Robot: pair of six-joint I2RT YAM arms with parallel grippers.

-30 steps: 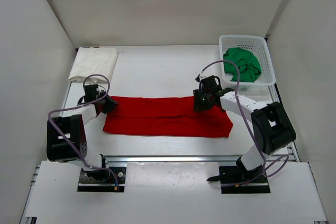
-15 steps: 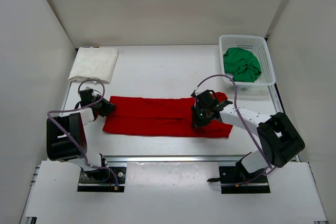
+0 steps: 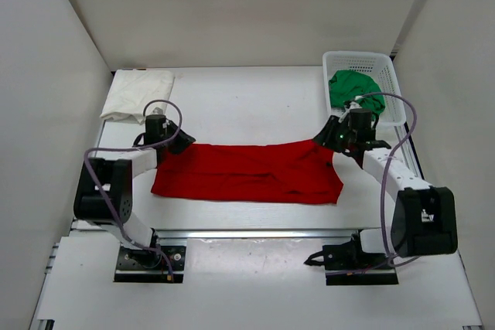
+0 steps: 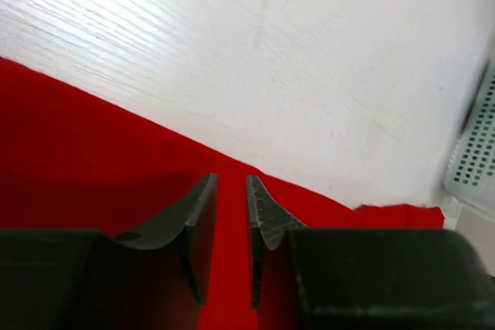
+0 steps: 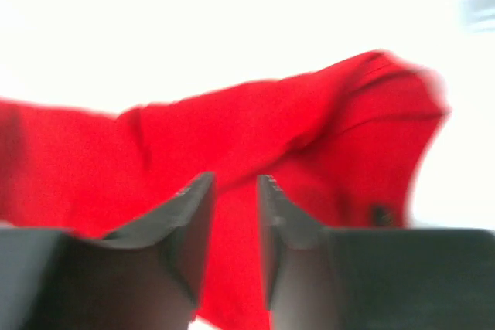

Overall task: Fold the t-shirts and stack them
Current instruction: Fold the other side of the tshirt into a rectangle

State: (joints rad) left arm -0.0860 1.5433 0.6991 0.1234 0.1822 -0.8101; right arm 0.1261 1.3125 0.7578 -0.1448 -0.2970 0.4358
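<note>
Change since a second ago: the left hand (image 3: 176, 144) has gone from the shirt's 9 o'clock end to its far-left corner. The right hand (image 3: 334, 134) dipped to mid-cloth half a second ago and is now out at the far-right corner. The red t-shirt (image 3: 247, 175) reads about as deep from 12 to 6 o'clock as before, and its far edge sags slightly between the two hands.

Judgement: neither far corner is taken up yet, so the next fold, or a straightening pull, looks set up but not made.

Hand state:
- Left: in the left wrist view the jaws are drawn to a thin slit with red cloth in it and under it. I read this as not yet pinching the shirt.
- Right: the right wrist view is blurred. The jaws are close together with red cloth running into the gap. Not pinching either.

Position: the shirt lies near the middle of the bench (image 3: 247, 98), a little toward 6 o'clock, between the arms.

Orientation: the long axis runs 9 to 3 o'clock as a flat band. I cannot tell which end is the neck.

Other items: a folded white t-shirt (image 3: 139, 92) at 10 o'clock, and a green t-shirt (image 3: 356, 92) bunched in the basket (image 3: 354, 56) at 2 o'clock. Stacking not started for red.
</note>
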